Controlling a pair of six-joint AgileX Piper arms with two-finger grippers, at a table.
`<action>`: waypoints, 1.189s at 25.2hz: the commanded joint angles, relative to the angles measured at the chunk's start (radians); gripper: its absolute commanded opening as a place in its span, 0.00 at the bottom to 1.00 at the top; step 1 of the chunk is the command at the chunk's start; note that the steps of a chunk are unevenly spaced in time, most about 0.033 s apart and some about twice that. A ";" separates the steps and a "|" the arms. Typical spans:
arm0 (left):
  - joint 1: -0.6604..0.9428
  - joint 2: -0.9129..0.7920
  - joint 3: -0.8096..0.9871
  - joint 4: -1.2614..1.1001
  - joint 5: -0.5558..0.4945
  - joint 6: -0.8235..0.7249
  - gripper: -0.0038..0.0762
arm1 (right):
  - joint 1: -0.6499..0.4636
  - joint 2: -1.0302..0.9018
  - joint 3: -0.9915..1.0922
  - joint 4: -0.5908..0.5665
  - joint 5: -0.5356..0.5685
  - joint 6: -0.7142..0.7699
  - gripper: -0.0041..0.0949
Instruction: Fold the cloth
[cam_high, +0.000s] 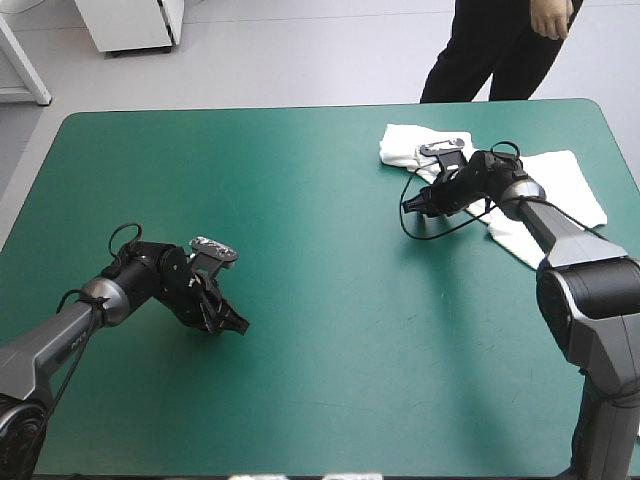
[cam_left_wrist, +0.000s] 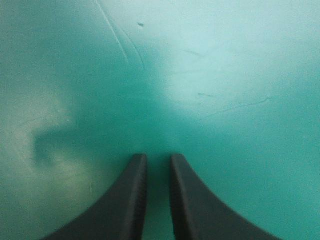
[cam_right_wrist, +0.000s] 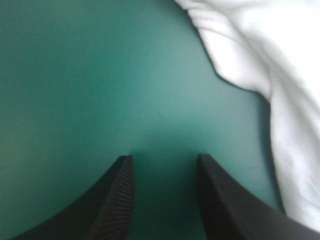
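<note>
The white T-shirt (cam_high: 570, 180) lies crumpled near the table's far right corner, one lobe (cam_high: 403, 145) reaching toward the middle. My right gripper (cam_high: 412, 205) is low over the teal-green cover just beside the shirt's near-left edge, and the arm crosses above the shirt. In the right wrist view the right gripper (cam_right_wrist: 165, 160) is open over bare cover, with the T-shirt (cam_right_wrist: 260, 50) ahead and to one side, not between the fingers. My left gripper (cam_high: 235, 323) rests low at the near left, far from the shirt. Up close the left gripper (cam_left_wrist: 156, 160) shows a narrow gap, holding nothing.
The teal-green cover (cam_high: 320, 220) stretches bare between the two grippers. The shirt lies close to the table's far edge (cam_high: 300, 108) and its right edge.
</note>
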 joint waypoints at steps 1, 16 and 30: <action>-0.005 -0.008 0.008 -0.013 0.086 -0.009 0.20 | -0.003 -0.031 -0.009 0.006 0.068 0.000 0.44; -0.005 -0.008 0.008 -0.017 0.086 -0.009 0.20 | -0.003 -0.031 -0.009 0.006 0.068 0.000 0.44; -0.005 -0.228 -0.164 -0.026 0.203 -0.009 0.20 | -0.005 -0.218 -0.011 -0.103 0.146 0.054 0.44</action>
